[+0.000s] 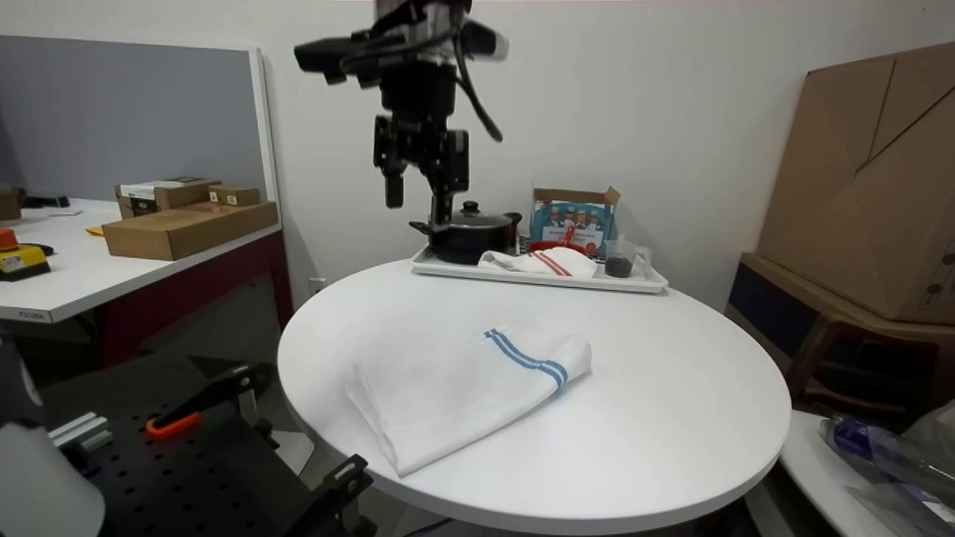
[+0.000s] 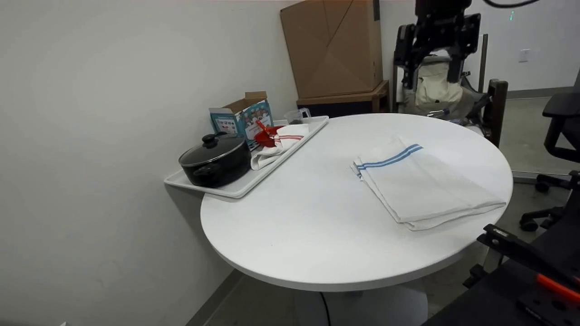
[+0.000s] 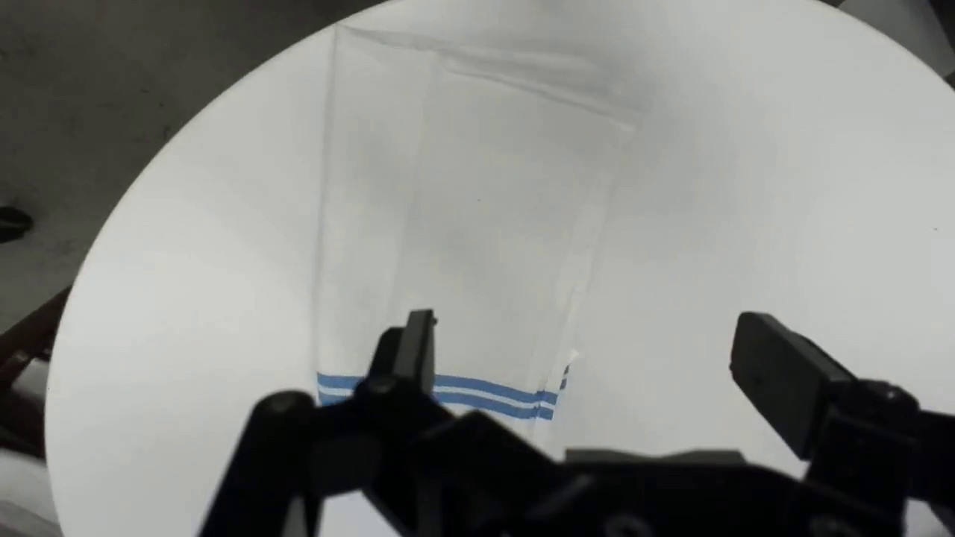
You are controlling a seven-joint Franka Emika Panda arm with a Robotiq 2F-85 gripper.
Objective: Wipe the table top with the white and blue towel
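Note:
The white and blue towel lies folded and flat on the round white table top (image 1: pixel 671 418). The towel (image 1: pixel 448 395) has two thin blue stripes near one edge and shows in both exterior views (image 2: pixel 421 190). In the wrist view the towel (image 3: pixel 485 209) is below the jaws, its striped edge partly hidden behind the left finger. My gripper (image 1: pixel 418 198) is open and empty, high above the table top and apart from the towel. It also shows in an exterior view (image 2: pixel 432 78) and in the wrist view (image 3: pixel 584 324), with its fingers wide apart.
A white tray (image 1: pixel 485 277) at the table's wall side holds a black lidded pot (image 1: pixel 474 235), a white cloth with red stripes (image 1: pixel 548 261), a red bowl, a clear cup (image 1: pixel 618 259) and a blue box (image 1: pixel 573 221). A large cardboard box (image 1: pixel 865 179) stands beyond the table.

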